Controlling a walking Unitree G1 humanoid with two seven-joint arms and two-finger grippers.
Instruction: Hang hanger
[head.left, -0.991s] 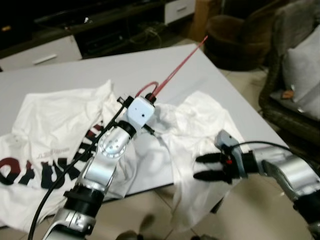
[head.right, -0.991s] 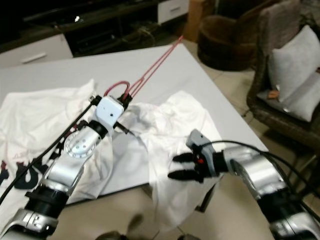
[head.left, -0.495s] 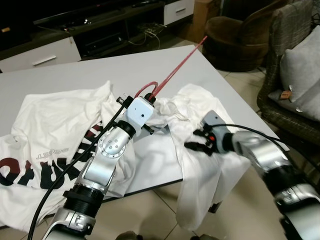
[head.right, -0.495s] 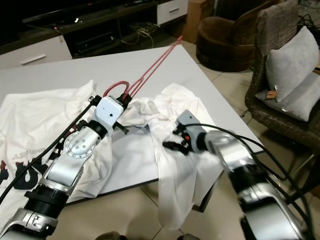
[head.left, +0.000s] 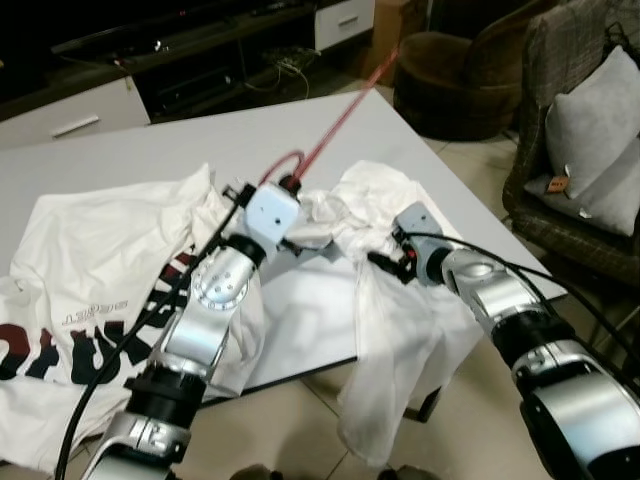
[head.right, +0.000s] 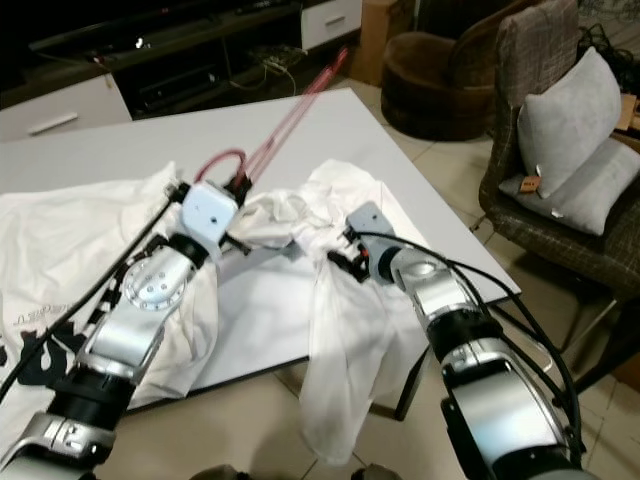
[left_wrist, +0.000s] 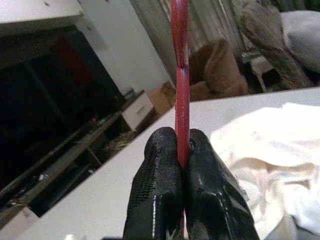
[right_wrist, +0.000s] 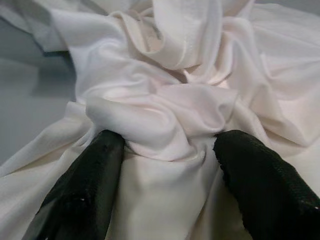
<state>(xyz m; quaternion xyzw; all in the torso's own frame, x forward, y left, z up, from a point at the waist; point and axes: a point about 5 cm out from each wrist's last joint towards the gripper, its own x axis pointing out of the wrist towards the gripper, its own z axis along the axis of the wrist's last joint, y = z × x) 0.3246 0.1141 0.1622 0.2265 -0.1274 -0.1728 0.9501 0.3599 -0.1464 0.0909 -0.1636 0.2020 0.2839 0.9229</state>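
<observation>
A red wire hanger (head.left: 330, 130) slants up and away over the grey table (head.left: 180, 150). My left gripper (left_wrist: 183, 137) is shut on the hanger near its hook (head.left: 283, 165). A white T-shirt with dark red print (head.left: 100, 250) lies crumpled across the table, and one part hangs over the front edge (head.left: 390, 380). My right gripper (right_wrist: 170, 145) is open, one black finger (right_wrist: 100, 165) on each side of a bunched fold of the white cloth (right_wrist: 165, 115), just right of the left gripper. In the left eye view the right gripper (head.left: 388, 262) sits against the cloth.
A brown armchair (head.left: 450, 80) stands beyond the table's far right corner. A wicker chair with a grey cushion (head.left: 590, 130) is on the right. A dark low cabinet (head.left: 150, 60) runs along the back. Tiled floor (head.left: 300, 420) lies before the table.
My right gripper has moved across to the bunched shirt beside the hanger. The left gripper still holds the hanger. The camera has shifted a little.
</observation>
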